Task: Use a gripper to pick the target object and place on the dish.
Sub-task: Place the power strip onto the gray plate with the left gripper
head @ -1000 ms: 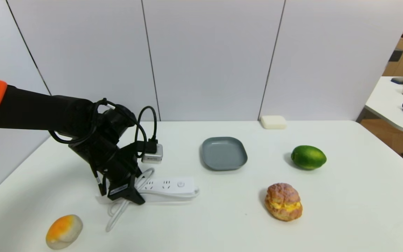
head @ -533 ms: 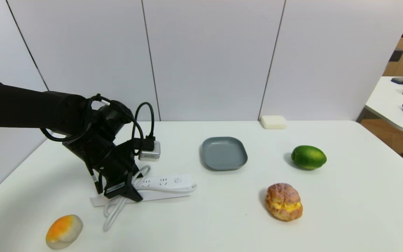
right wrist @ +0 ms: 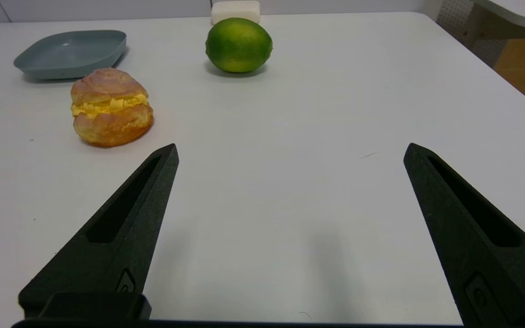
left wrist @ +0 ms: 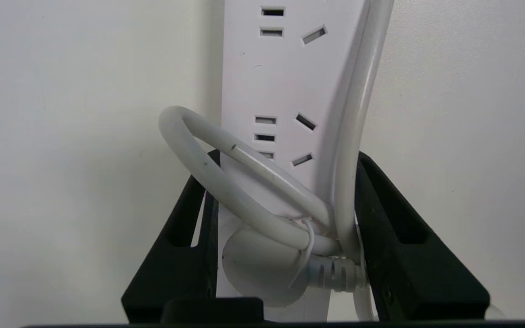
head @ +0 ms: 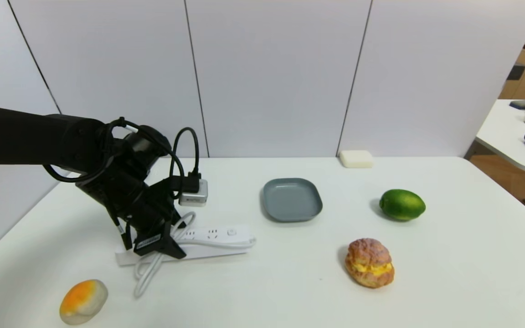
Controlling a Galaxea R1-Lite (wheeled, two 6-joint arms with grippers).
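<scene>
Shifted: strip [head: 208,239] up with left gripper [head: 155,246] | grip: clamped across strip's cord end | axis: long, left-right | dish [head: 292,199]: right, farther back | right gripper [right wrist: 290,155]: wide, parked

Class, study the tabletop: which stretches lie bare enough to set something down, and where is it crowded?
Bare: between dish and lime, and nearer than the cream puff. Crowded: where the left gripper straddles the power strip and cord.

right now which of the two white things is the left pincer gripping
The long power strip with sockets and bundled cord, clamped by the left pincer; the small plain block sits untouched by the wall.
</scene>
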